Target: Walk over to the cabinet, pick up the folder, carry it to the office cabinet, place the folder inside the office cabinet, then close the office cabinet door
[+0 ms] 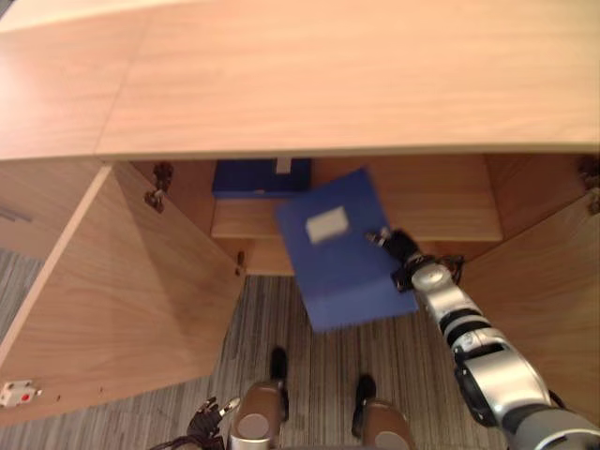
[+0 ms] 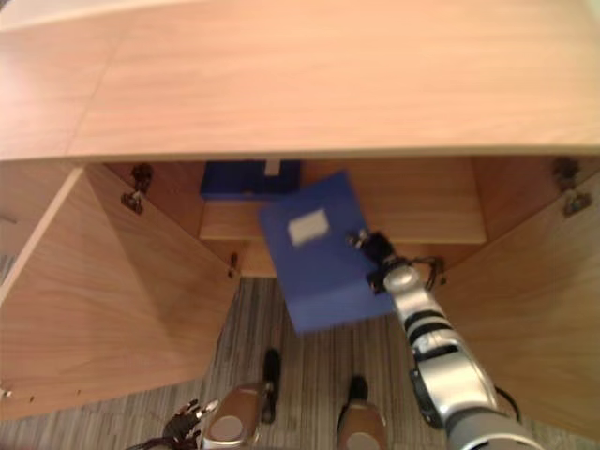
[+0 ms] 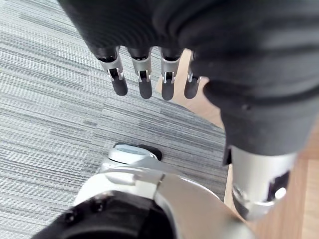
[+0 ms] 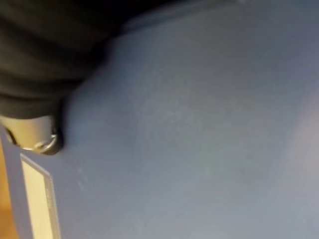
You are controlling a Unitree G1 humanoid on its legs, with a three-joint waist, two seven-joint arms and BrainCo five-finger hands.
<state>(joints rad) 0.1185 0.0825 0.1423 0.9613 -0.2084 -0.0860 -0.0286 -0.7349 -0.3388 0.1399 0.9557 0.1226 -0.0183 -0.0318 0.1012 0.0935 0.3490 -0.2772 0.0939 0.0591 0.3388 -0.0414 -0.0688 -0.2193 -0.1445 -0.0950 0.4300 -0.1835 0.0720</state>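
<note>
A blue folder [image 1: 349, 272] with a white label [image 1: 326, 225] hangs tilted in front of the open office cabinet [image 1: 328, 75], its far end over the inner shelf [image 1: 441, 211]. My right hand [image 1: 400, 251] grips the folder's right edge; in the right wrist view its thumb [image 4: 30, 132] presses on the blue cover [image 4: 199, 129]. My left hand [image 3: 142, 82] hangs low by my side above the floor, fingers straight and holding nothing.
Both cabinet doors stand open: the left door [image 1: 122, 300] swings out wide and the right door [image 1: 548, 281] is at the far right. A second blue folder [image 1: 261, 176] lies at the back of the shelf. Grey striped carpet [image 1: 272, 337] lies below.
</note>
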